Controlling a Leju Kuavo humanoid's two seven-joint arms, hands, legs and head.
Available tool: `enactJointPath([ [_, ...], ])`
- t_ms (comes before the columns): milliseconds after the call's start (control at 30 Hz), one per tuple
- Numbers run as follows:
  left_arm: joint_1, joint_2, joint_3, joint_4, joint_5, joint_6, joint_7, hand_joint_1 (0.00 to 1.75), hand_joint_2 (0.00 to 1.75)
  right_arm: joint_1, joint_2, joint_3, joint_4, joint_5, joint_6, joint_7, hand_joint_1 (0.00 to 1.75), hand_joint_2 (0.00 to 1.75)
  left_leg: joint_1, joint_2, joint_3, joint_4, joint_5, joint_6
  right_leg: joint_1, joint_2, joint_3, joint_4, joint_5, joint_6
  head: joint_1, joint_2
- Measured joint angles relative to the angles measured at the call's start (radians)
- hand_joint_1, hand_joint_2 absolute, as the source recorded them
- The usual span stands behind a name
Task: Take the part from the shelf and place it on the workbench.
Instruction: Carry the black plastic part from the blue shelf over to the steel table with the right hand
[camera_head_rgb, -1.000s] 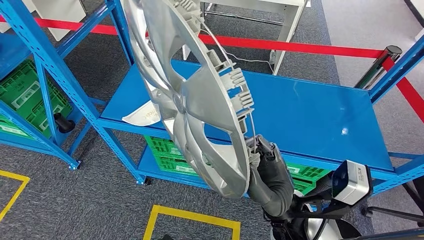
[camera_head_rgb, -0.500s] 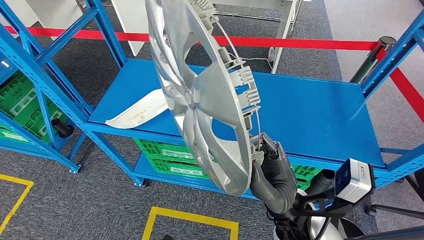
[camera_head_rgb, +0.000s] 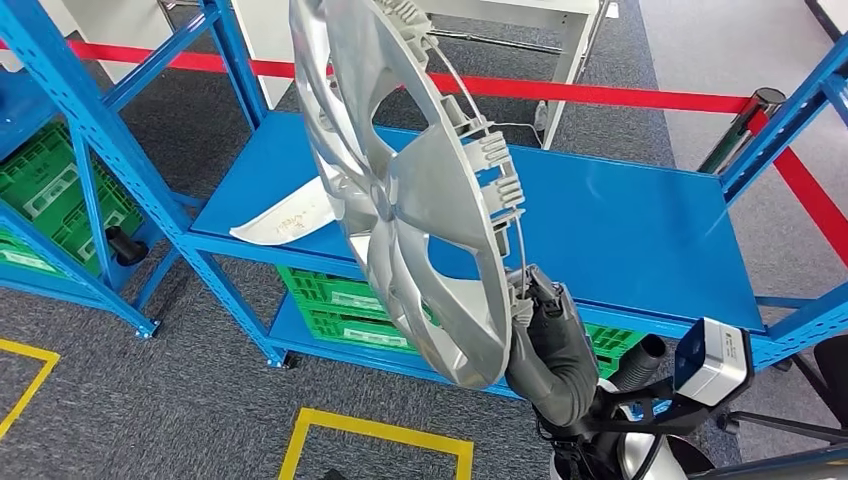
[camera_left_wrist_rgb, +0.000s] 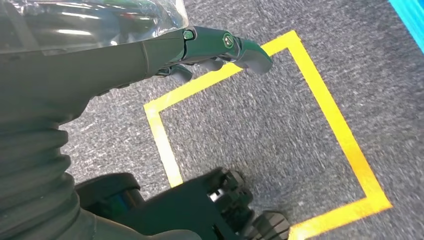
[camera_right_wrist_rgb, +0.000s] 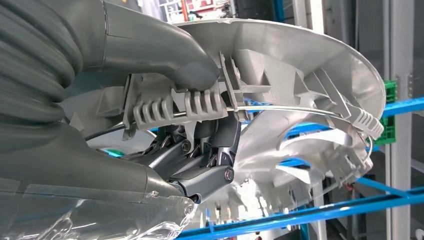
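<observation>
Gripping the rim of the silver wheel cover, the right hand has its thumb over a ribbed clip and its dark fingers curled beneath. Beyond them, the cover stands tilted before the blue shelf, where a white sheet lies. Below, green crates sit, contents unclear. The left hand hangs over grey carpet, fingers loosely extended, holding nothing.

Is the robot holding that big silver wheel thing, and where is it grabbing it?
Yes. The right hand grips the hubcap by its rim, at the clips on the back. The left hand holds nothing.
</observation>
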Motion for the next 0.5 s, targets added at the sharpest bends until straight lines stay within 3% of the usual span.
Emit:
enactJointPath([
  [67, 0.001, -0.001, 0.0, 0.0, 0.001, 0.0, 0.0, 0.0, 1.75, 0.002, -0.001, -0.001, 0.0, 0.0, -0.002, 0.0, 1.75, 1.75, 0.0, 0.001, -0.009, 0.003, 0.005, 0.002, -0.003, 0.0, -0.038, 0.117, -0.063, 0.007, 0.004, 0.0],
  [100, 0.001, -0.001, 0.0, 0.0, 0.001, 0.0, 0.0, 0.0, 1.75, 0.003, -0.002, -0.001, 0.0, 0.0, -0.002, 0.001, 1.75, 1.75, 0.0, 0.002, -0.014, 0.005, 0.007, 0.002, -0.005, 0.0, -0.043, 0.148, -0.072, 0.01, 0.004, 0.0],
  [133, 0.001, -0.001, 0.0, 0.0, 0.001, 0.0, 0.001, 0.0, 1.75, 0.004, -0.003, -0.002, 0.0, 0.0, -0.004, 0.001, 1.75, 1.75, 0.0, 0.002, -0.019, 0.009, 0.009, 0.001, -0.006, 0.0, -0.032, 0.144, -0.063, 0.012, 0.004, 0.0],
  [200, 0.001, -0.001, 0.0, 0.0, 0.001, -0.001, 0.001, 0.0, 1.75, 0.005, -0.005, -0.003, 0.0, 0.0, -0.006, 0.002, 1.75, 1.75, 0.002, 0.002, -0.027, 0.018, 0.01, -0.002, -0.009, -0.001, 0.034, 0.04, -0.011, 0.013, 0.005, 0.0],
  [267, 0.0, -0.001, 0.0, 0.0, 0.001, -0.001, 0.001, 0.0, 1.75, 0.005, -0.005, -0.004, 0.0, 0.0, -0.008, 0.001, 1.75, 1.75, 0.0, 0.001, -0.038, 0.028, 0.01, -0.012, -0.008, 0.0, 0.09, -0.066, 0.018, 0.008, 0.005, 0.0],
  [400, 0.001, -0.001, 0.0, -0.001, 0.002, 0.0, 0.004, 0.0, 1.75, 0.01, -0.006, -0.01, 0.0, 0.0, -0.01, 0.001, 1.75, 1.75, -0.001, 0.001, -0.05, 0.033, 0.021, -0.035, -0.004, 0.002, 0.09, -0.093, 0.027, -0.018, 0.003, 0.0],
  [433, 0.001, -0.001, 0.0, -0.001, 0.002, 0.0, 0.004, 0.0, 1.75, 0.012, -0.006, -0.011, 0.0, -0.001, -0.011, 0.001, 1.75, 1.75, 0.0, 0.001, -0.053, 0.039, 0.012, -0.041, -0.006, 0.001, 0.088, -0.096, 0.032, -0.025, 0.002, 0.0],
  [500, 0.001, -0.001, 0.0, -0.001, 0.002, 0.0, 0.004, 0.0, 1.75, 0.013, -0.006, -0.014, -0.001, -0.003, -0.013, 0.001, 1.75, 1.75, 0.001, 0.001, -0.073, 0.097, -0.041, -0.049, -0.009, -0.003, 0.083, -0.1, 0.041, -0.039, -0.003, 0.0],
])
